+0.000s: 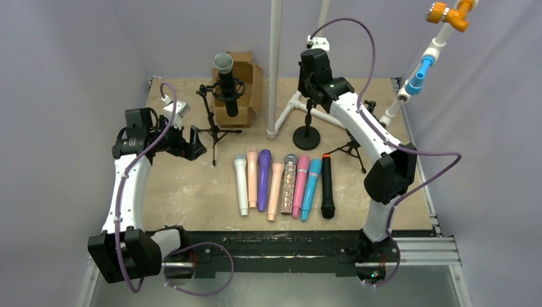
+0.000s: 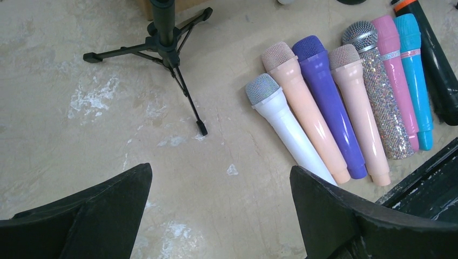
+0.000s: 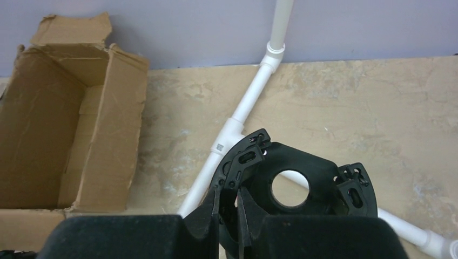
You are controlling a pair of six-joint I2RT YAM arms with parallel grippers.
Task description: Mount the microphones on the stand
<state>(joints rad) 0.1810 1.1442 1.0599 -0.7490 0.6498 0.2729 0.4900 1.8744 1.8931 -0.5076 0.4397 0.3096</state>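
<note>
Several microphones lie side by side mid-table: white (image 1: 241, 185), peach (image 1: 252, 174), purple (image 1: 263, 179), pale pink (image 1: 275, 190), silver glitter (image 1: 289, 184), pink (image 1: 300, 185), blue (image 1: 311, 188), black (image 1: 327, 185). Another black microphone (image 1: 225, 82) sits upright in the tripod stand (image 1: 214, 131). My left gripper (image 1: 193, 144) is open and empty above bare table left of the row; its view (image 2: 221, 178) shows the white microphone (image 2: 283, 121) by the right finger. My right gripper (image 1: 312, 84) is shut on the black ring holder (image 3: 302, 167) atop the round-base stand (image 1: 307, 135), at its left rim (image 3: 228, 190).
An open cardboard box (image 1: 246, 89) stands behind the tripod stand. A white pipe frame (image 1: 275, 70) rises at the back centre, with legs on the table (image 3: 237, 118). A small black tripod (image 1: 350, 148) stands right of the round base.
</note>
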